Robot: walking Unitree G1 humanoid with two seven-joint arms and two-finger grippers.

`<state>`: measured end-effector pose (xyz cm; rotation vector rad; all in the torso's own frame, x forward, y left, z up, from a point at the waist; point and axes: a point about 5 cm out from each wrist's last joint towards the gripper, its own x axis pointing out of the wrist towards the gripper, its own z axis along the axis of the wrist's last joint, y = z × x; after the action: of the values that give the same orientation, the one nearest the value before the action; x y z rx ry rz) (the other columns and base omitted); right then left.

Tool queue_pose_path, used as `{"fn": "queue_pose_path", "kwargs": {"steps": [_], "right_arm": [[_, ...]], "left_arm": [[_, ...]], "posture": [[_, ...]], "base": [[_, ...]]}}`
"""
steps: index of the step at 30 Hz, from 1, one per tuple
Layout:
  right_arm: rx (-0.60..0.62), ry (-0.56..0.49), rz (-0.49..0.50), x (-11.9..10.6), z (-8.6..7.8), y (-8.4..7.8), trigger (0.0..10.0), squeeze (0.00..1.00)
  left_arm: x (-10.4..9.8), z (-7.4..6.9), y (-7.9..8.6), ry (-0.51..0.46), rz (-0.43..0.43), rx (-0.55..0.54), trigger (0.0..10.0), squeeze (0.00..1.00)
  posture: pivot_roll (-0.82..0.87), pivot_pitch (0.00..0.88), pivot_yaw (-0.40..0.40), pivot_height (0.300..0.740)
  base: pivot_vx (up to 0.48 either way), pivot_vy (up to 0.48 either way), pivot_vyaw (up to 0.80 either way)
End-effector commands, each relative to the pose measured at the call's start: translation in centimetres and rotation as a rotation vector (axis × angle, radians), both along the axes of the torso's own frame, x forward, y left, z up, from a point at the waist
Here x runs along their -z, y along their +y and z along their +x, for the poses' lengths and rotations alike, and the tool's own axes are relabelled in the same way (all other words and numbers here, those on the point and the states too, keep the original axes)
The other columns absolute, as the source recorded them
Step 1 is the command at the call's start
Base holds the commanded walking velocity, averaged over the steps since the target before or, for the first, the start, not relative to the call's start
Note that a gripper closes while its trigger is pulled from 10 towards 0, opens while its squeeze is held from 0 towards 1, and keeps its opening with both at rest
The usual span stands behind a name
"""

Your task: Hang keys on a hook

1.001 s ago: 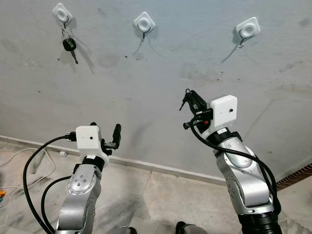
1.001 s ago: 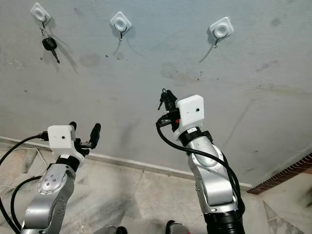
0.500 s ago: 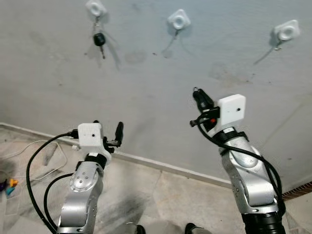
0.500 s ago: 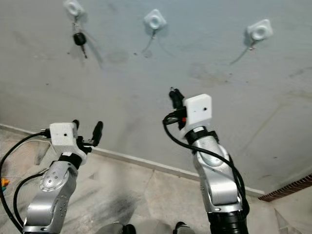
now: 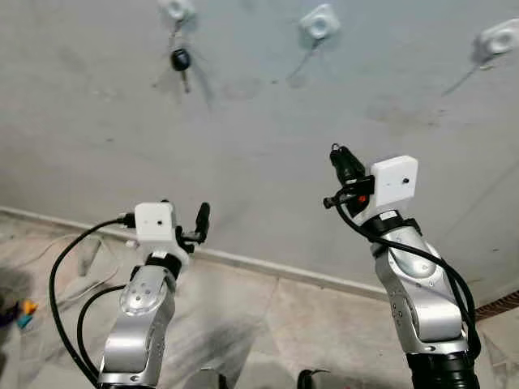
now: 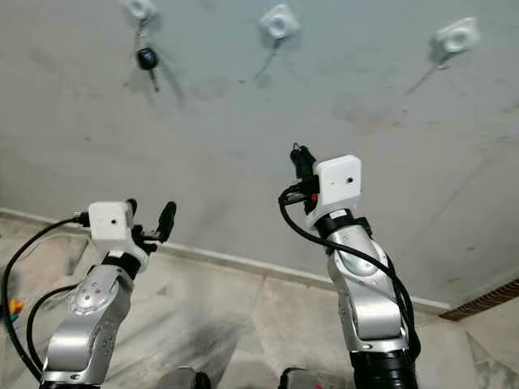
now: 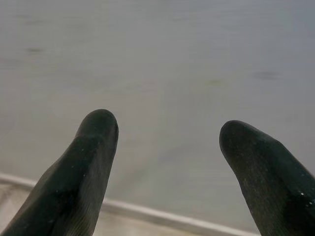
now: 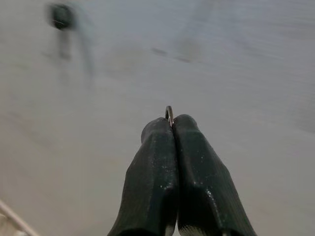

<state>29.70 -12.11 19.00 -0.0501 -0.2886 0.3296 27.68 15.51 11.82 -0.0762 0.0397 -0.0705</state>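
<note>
Three white hooks sit high on the grey wall: the left hook [image 5: 176, 8], the middle hook [image 5: 319, 23] and the right hook [image 5: 499, 36]. A black-headed key [image 5: 180, 61] hangs from the left one; the other two are bare. My right gripper [image 5: 336, 154] is raised towards the wall, below and slightly right of the middle hook, well short of it. It is shut on a thin metal key ring [image 8: 169, 114] that pokes out between the fingertips [image 8: 157, 132]. My left gripper [image 5: 185, 212] is held low near the skirting, open and holding nothing.
A pale skirting strip [image 5: 268, 267] runs along the foot of the wall above a marble floor. A white cable [image 5: 49, 255] and small coloured bits [image 5: 24, 312] lie on the floor at the left. A brick edge [image 5: 496, 306] shows at the far right.
The whole view has shifted, so the hooks now lie further right and higher. My right gripper, still shut on the ring, stands more nearly under the middle hook. The left arm has moved left along the wall.
</note>
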Motion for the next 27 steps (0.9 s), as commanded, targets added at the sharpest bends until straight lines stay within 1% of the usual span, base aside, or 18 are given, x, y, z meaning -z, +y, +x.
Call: {"fn": "queue_pose_path", "kwargs": {"steps": [1,5,8,12,13,17,18,19,27], "right_arm": [[-0.001,-0.008,-0.010,0.0,-0.1,0.0,10.0,0.00],[0.017,0.002,-0.008,0.0,0.0,-0.3,10.0,0.00],[0.027,0.004,-0.011,0.0,0.1,-0.4,10.0,0.00],[0.031,0.001,-0.010,0.0,0.2,-0.4,10.0,0.00],[0.031,-0.001,-0.012,0.0,0.2,-0.5,10.0,0.00],[0.032,0.000,-0.012,-0.1,0.3,-0.5,10.0,0.00],[0.034,-0.001,-0.013,-0.1,0.4,-0.5,10.0,0.00],[0.036,-0.001,-0.012,-0.2,0.4,-0.6,10.0,0.00],[0.039,-0.005,-0.017,-0.2,0.5,-0.7,10.0,0.00]], "left_arm": [[0.2,-0.1,0.3,0.011,0.005,-0.005,10.0,0.00],[-0.1,0.1,0.3,-0.005,0.031,0.003,10.0,0.00],[-0.3,0.2,0.1,-0.010,0.027,0.009,10.0,0.00],[-1.1,0.8,-0.3,-0.028,0.020,0.021,10.0,0.00],[-1.4,0.9,-0.3,-0.049,0.063,0.012,10.0,0.00],[-1.9,1.1,-0.6,-0.088,0.051,0.010,10.0,0.00],[-1.8,1.1,-0.6,-0.085,0.035,0.015,10.0,0.00],[-1.9,1.2,-0.5,-0.095,0.052,-0.003,10.0,0.00],[-1.8,1.2,-0.7,-0.090,0.022,0.018,10.0,0.00]], "posture": [[-0.03,0.179,0.050,0.740],[-0.03,0.178,0.051,0.740],[-0.03,0.176,0.050,0.740],[-0.03,0.171,0.047,0.740],[-0.03,0.169,0.047,0.740],[-0.03,0.168,0.045,0.740],[-0.03,0.167,0.042,0.740],[-0.03,0.167,0.042,0.740],[-0.04,0.168,0.039,0.740]], "base": [[0.000,0.000,0.00],[0.000,0.000,-0.10],[0.000,0.000,-0.62],[0.000,0.000,-0.72],[0.000,0.000,-0.80],[0.000,0.000,-0.80],[0.000,0.000,-0.80],[0.000,0.000,-0.80],[0.000,0.000,-0.80]]}}
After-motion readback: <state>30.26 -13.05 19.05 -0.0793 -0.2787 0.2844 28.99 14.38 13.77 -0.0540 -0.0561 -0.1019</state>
